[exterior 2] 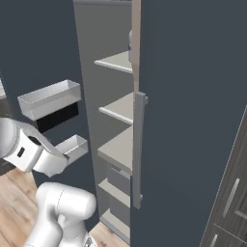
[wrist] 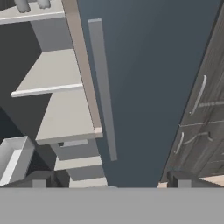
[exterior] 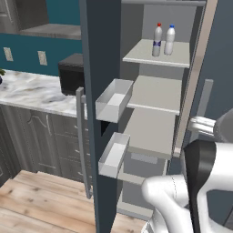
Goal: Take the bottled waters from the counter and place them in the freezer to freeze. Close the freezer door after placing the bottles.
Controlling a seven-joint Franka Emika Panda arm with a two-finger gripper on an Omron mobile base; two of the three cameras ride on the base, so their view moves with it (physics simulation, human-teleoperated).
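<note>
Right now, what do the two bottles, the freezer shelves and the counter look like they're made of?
Bottles: probably clear plastic, see-through bodies, a bluish label on the red-capped one, one red cap, one blue. Shelves: flat pale grey slabs with a matte look, likely plastic or coated board; the render leaves it open. Counter: white with grey-brown veining, marble-like, lightly polished; it could be real stone or laminate.

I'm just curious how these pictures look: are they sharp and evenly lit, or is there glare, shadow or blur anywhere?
Left base view: flat, even light, no glare; the bottled waters on the top shelf look soft and low-detail. Right base view: the freezer door is dark, and its white bin throws a black shadow beneath. Hand view: the edges are jagged, and the shelves look skewed by the tilt.
</note>
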